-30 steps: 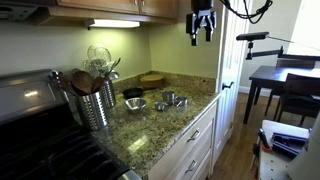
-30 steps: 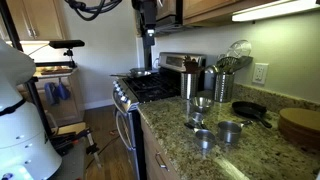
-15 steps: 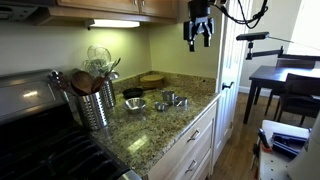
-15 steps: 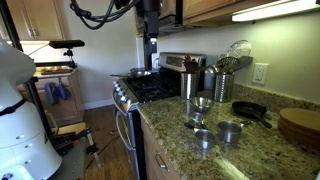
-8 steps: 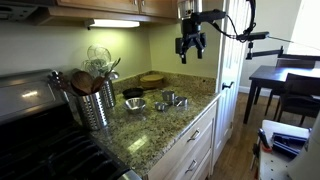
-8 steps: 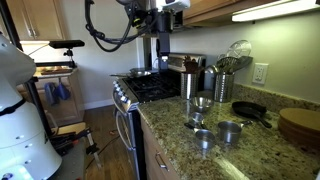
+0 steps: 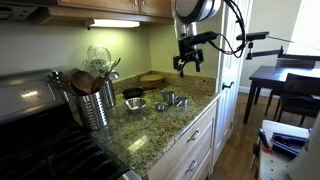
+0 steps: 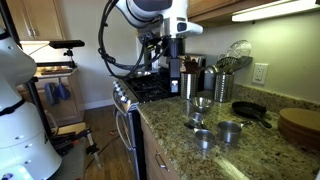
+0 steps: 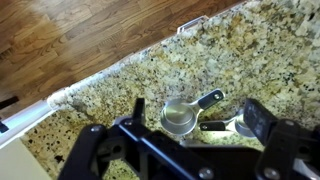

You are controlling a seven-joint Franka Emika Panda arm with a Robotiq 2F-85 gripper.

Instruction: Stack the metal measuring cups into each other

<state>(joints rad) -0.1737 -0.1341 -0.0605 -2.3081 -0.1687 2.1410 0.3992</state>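
While the gripper (image 7: 187, 63) hangs above the counter's (image 7: 150, 128) front edge, its jaws stand spread apart. The metal measuring cups (image 7: 160, 105) lie separate and unstacked near that edge, below the gripper

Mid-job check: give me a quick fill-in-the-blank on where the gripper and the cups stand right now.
1. The gripper hangs in the air with its jaws ___.
2. It holds ___ of the metal measuring cups.
3. The cups rest on the ___, near the dark pan.
4. The ribbed canister holds ___ utensils.
Missing words: open; none; countertop; wooden.
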